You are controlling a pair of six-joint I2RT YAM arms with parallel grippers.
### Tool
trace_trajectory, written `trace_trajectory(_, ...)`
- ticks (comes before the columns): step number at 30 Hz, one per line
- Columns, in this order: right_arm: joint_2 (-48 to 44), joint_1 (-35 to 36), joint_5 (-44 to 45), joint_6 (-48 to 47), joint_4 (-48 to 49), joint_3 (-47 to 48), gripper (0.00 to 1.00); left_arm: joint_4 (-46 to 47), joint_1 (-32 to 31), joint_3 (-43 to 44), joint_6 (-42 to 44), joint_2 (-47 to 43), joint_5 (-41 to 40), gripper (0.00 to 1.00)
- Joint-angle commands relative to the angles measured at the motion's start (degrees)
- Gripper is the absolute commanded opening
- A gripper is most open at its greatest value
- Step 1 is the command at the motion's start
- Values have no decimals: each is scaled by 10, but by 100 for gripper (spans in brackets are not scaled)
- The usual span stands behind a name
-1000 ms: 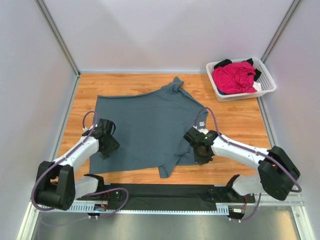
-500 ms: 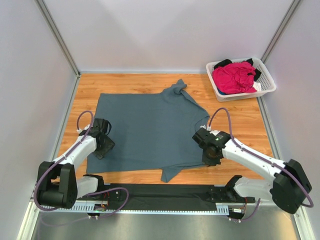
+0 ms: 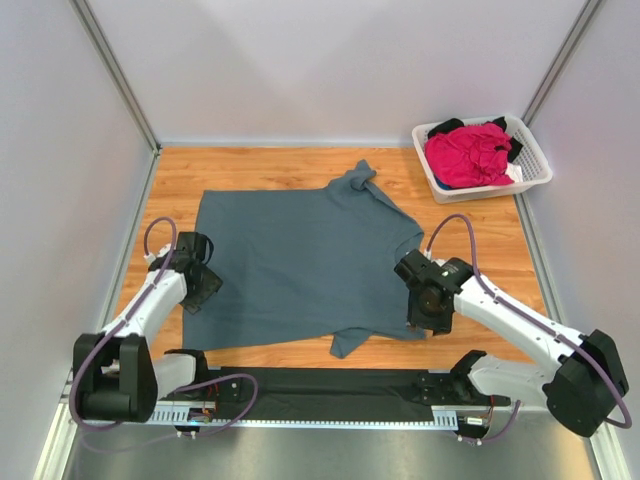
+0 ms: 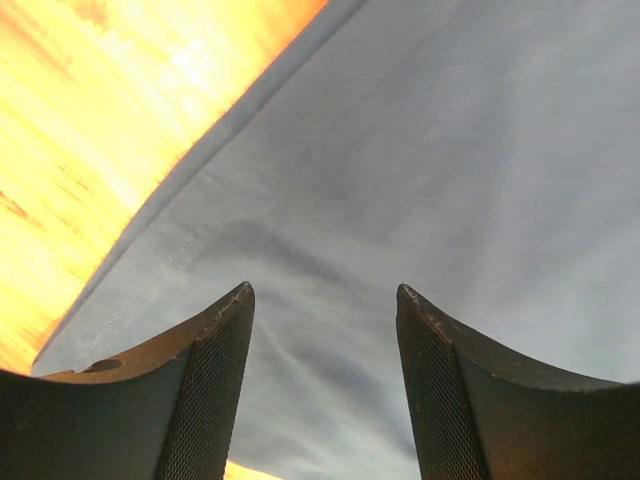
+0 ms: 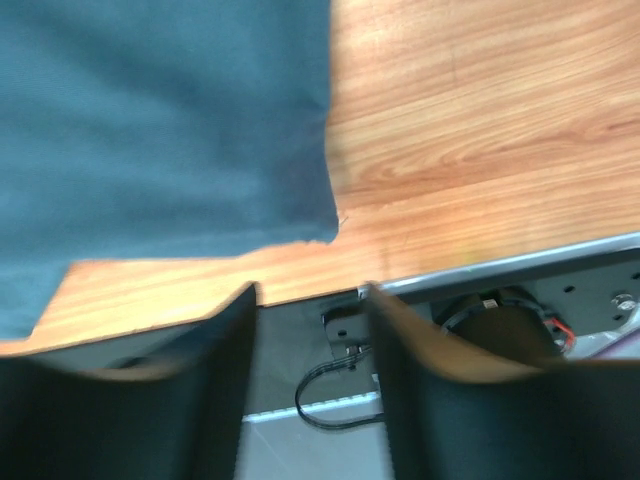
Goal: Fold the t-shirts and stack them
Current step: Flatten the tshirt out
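Slate-blue t-shirt [image 3: 300, 255] lies spread mid-table [image 3: 470, 240], far sleeve [image 3: 346, 341] crumpled. Left gripper [image 4: 325, 295] gapes over its left edge; right gripper [image 5: 311, 295] parted, empty, by the right corner. You should pinch both edges evenly, tug flat, then fold.

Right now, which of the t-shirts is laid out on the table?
The slate blue-grey t-shirt, spread on the wooden table. The magenta-pink t-shirt and black t-shirt sit bunched in the white basket.

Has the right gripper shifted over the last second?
Yes. Measured against the white basket, the right gripper has slid rightward in the top view, out to the grey shirt's lower right corner.
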Motion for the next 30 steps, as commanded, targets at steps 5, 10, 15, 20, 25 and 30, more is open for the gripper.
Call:
trace_trajectory(5,-4,-3,43,-55,49,179,73,-22,3,96,16,-112,1,70)
trace_trajectory(10,79,-30,84,-104,186,233,92,-5,3,174,36,-95,-9,76)
trace_trajectory(15,195,-135,-3,-124,322,335,100,28,3,283,85,-3,21,86)
trace_trajectory(20,307,-176,-30,-156,344,453,100,11,22,411,116,139,45,84)
trace_trajectory(25,414,-201,-65,-172,372,532,99,28,73,477,166,239,78,75)
trace_trajectory(30,513,-213,-100,-179,377,590,93,14,85,542,217,346,88,68)
